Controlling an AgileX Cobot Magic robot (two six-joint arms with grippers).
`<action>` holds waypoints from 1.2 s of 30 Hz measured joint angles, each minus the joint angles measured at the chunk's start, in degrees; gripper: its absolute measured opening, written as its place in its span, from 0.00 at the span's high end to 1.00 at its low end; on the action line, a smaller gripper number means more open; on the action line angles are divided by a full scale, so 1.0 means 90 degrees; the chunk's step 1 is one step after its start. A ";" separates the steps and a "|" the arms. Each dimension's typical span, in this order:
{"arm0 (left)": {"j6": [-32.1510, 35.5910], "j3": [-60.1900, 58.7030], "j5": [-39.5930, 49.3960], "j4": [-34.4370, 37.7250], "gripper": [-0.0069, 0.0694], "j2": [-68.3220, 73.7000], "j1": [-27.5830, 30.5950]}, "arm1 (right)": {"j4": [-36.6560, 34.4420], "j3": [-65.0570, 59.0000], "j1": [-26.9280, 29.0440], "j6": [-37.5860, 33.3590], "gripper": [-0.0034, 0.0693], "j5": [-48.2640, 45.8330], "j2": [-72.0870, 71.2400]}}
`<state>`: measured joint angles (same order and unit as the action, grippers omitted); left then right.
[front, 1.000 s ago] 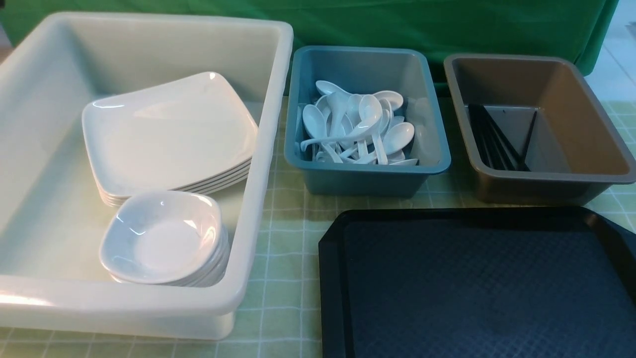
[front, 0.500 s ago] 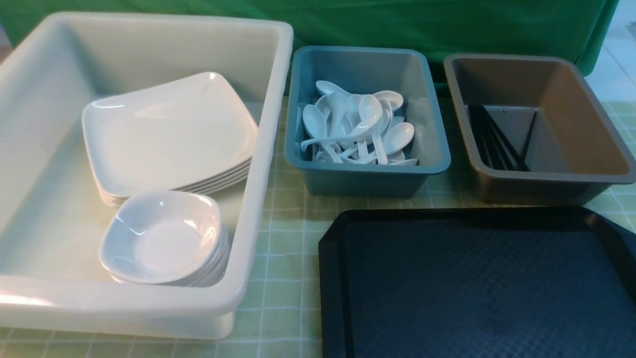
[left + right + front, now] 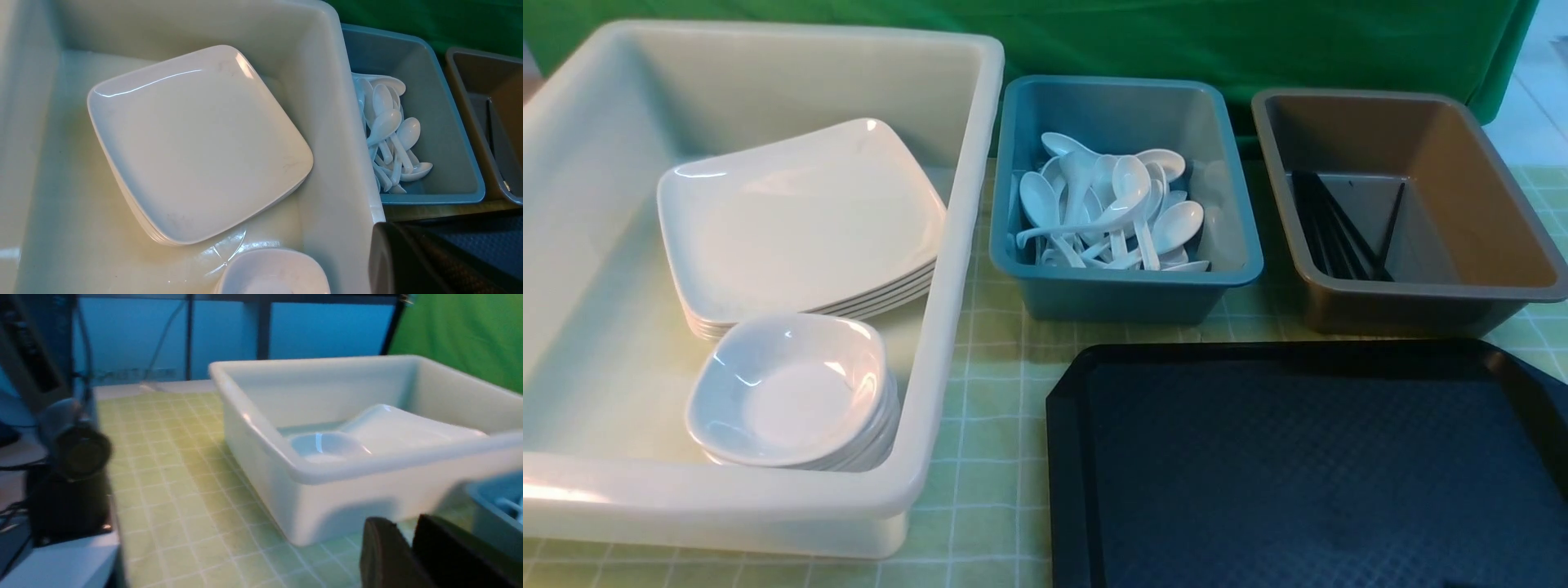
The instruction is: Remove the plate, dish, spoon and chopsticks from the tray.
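Nothing lies on the black tray (image 3: 1307, 474). The white plate (image 3: 800, 220) tops a stack inside the white bin (image 3: 956, 245), with a stack of small dishes (image 3: 788, 392) in front of it. Several white spoons (image 3: 1111, 212) fill the blue bin (image 3: 1127, 290). Black chopsticks (image 3: 1339, 229) lean in the brown bin (image 3: 1421, 302). Neither gripper shows in the front view. My left gripper (image 3: 402, 245) hangs shut and empty high up on the near side of the white bin. My right gripper (image 3: 408, 533) is slightly open, with nothing between its fingers (image 3: 380, 555).
A green checked cloth (image 3: 988, 506) covers the table and a green curtain (image 3: 1176, 41) hangs behind the bins. In the right wrist view, dark equipment (image 3: 77, 457) stands to the left of the white bin (image 3: 327, 490) at the table's side.
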<state>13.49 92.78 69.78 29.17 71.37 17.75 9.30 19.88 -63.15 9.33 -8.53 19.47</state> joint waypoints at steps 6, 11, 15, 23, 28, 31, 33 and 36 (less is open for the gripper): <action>0.0000 0.0000 0.0000 -0.0011 0.92 0.0000 0.0000 | -0.0133 -0.1050 0.2540 0.0000 0.78 -0.0042 -0.0762; 0.0000 0.0000 0.0000 -0.0058 0.92 0.0000 0.0000 | -0.0127 -0.1924 0.4541 0.0000 0.77 -0.0183 -0.1319; 0.0000 0.0000 0.0000 -0.0156 0.92 0.0000 0.0000 | -0.0109 -0.2246 0.5644 0.0000 0.75 -0.0373 -0.1700; 0.0000 0.0000 0.0000 -0.0194 0.92 0.0000 0.0000 | -0.0089 -0.2246 0.6765 0.0013 0.72 -0.0517 -0.2149; 0.0000 0.0000 0.0000 -0.0208 0.92 0.0000 0.0000 | -0.0083 -0.2246 0.7030 0.0020 0.71 -0.0517 -0.2149; 0.0000 0.0000 0.0000 -0.0207 0.92 0.0000 0.0000 | -0.0083 -0.2246 0.7029 0.0020 0.70 -0.0517 -0.2149; 0.0000 0.0000 0.0000 -0.0207 0.92 0.0000 0.0000 | -0.0083 -0.2246 0.7029 0.0020 0.70 -0.0517 -0.2149; 0.0000 -0.0028 0.0000 -0.0207 0.92 -0.0059 0.0000 | -0.0083 -0.2246 0.7029 0.0020 0.69 -0.0517 -0.2149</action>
<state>13.49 92.52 69.78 27.31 70.84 17.75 8.55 -0.33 0.11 9.51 -13.18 0.12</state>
